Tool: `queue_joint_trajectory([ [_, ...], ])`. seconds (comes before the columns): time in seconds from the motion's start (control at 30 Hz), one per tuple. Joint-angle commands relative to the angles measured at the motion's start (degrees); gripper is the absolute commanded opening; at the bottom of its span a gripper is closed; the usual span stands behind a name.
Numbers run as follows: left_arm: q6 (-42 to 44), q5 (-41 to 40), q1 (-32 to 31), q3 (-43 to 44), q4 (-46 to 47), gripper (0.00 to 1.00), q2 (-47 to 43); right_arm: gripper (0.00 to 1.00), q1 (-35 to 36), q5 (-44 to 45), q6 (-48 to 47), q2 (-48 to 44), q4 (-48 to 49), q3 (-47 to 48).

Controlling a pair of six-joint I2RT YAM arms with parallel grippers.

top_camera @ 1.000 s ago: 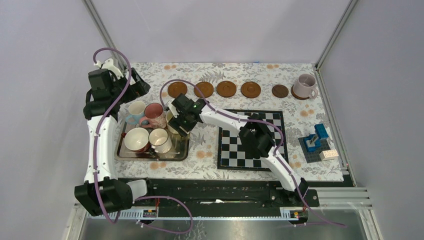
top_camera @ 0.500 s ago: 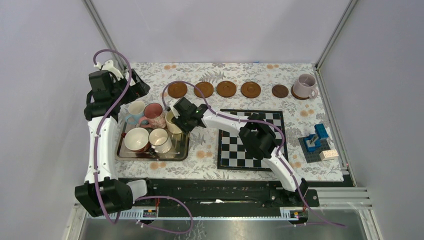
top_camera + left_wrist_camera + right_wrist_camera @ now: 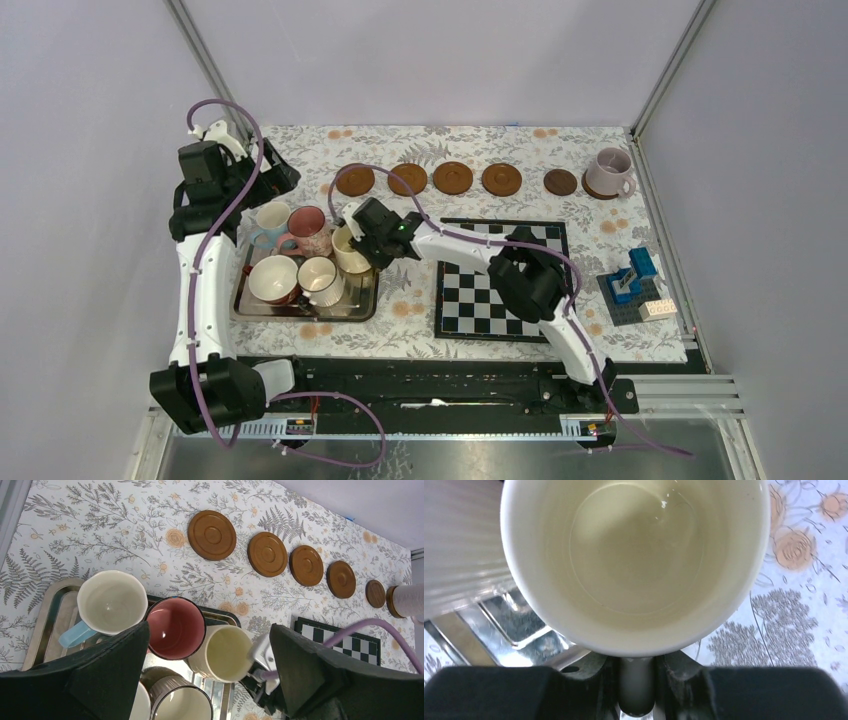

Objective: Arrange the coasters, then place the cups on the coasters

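Though floral, tablecloth [image 3: 405, 292] amid pale walls [image 3: 430, 60]

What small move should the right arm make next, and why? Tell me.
Probably lift straight up: the right tool is shut on the cream-yellow mug's handle, a ribbed mug crowds it in the metal tray, and five coasters wait bare.

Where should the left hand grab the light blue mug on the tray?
Probably its handle, coming from above on the tray's left side: the handle juts that way, clear of neighbours, while the pink mug crowds the opposite side.
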Motion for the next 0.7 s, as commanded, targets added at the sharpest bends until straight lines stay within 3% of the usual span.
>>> queue_joint_trajectory([
  [0.0, -0.5, 0.1, 0.4, -1.3, 3.5, 0.99, -1.1, 0.00, 0.3, 0.6, -1.1, -11.0, 4.2, -2.6],
  [0.27, -0.2, -0.1, 0.4, -1.5, 3.6, 0.99, -1.2, 0.00, -4.2, 0.5, -0.3, -17.9, 9.0, -7.6],
  [0.67, 0.3, 0.2, 0.4, -1.6, 3.8, 0.99, -0.7, 0.00, -23.0, -0.1, -0.6, -28.3, 13.6, -16.3],
])
